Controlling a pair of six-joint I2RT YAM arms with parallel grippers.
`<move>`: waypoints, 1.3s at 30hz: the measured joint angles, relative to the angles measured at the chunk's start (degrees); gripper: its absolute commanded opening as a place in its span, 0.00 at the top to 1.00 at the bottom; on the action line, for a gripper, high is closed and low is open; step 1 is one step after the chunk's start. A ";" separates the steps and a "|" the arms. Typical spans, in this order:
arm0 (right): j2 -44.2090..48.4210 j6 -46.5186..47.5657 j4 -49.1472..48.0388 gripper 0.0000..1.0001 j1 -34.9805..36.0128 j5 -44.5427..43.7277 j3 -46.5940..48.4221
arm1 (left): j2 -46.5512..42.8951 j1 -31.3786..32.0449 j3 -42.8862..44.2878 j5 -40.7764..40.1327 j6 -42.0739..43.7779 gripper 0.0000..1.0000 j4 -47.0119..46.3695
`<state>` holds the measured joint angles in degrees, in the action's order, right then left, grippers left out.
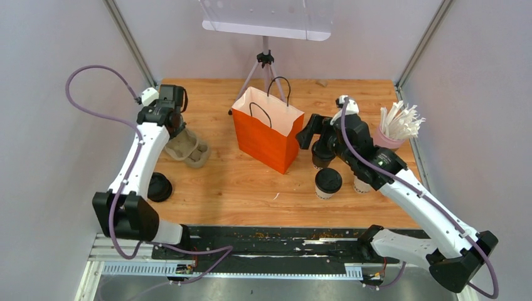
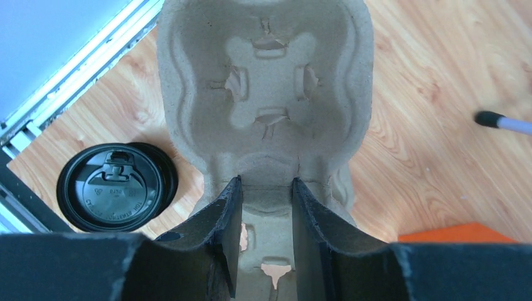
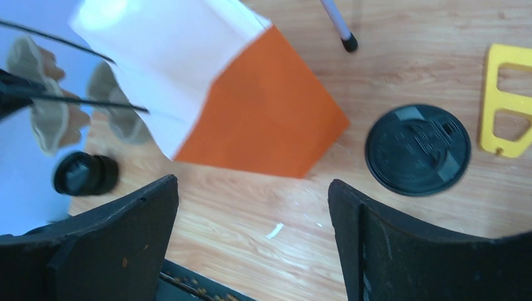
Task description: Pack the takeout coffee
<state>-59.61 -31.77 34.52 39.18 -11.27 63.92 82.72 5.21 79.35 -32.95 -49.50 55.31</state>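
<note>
the left gripper (image 2: pixel 266 207) pinches the middle wall of the pulp tray (image 2: pixel 263 75) near the left edge of the desk (image 1: pixel 238 188), beside a stack of black lids (image 2: pixel 113 187). the right gripper (image 3: pixel 251 213) hangs with fingers wide apart next to the orange bag (image 1: pixel 266 141). the lidded coffee cups (image 1: pixel 328 182) stand toward the right edge, outside the bag.

On the table (image 1: pixel 238 188), the tray (image 1: pixel 188 147) lies left of the bag (image 1: pixel 266 128), the lids (image 1: pixel 159 187) farther left and nearer; cups (image 1: pixel 328 182) to its right, straws (image 1: pixel 401 122) beyond them.
</note>
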 measured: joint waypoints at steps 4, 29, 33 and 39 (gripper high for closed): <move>-3.23 -3.52 -0.61 0.15 0.00 -1.18 5.27 | -5.40 0.00 -1.31 2.56 5.42 0.73 -2.34; -21.81 -5.49 8.09 0.69 0.00 -7.37 20.50 | -22.69 0.68 -3.74 23.87 22.43 0.80 -5.22; -22.32 -5.01 8.07 0.84 0.00 -6.43 20.50 | -23.43 1.22 -1.99 25.64 23.65 0.80 -4.28; -23.04 -2.29 8.04 0.99 0.00 -3.89 20.52 | -24.72 2.67 0.70 28.63 26.21 0.79 -3.69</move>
<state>-82.65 -34.06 42.57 39.18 -15.16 84.44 58.00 7.88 80.05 -4.32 -23.29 51.62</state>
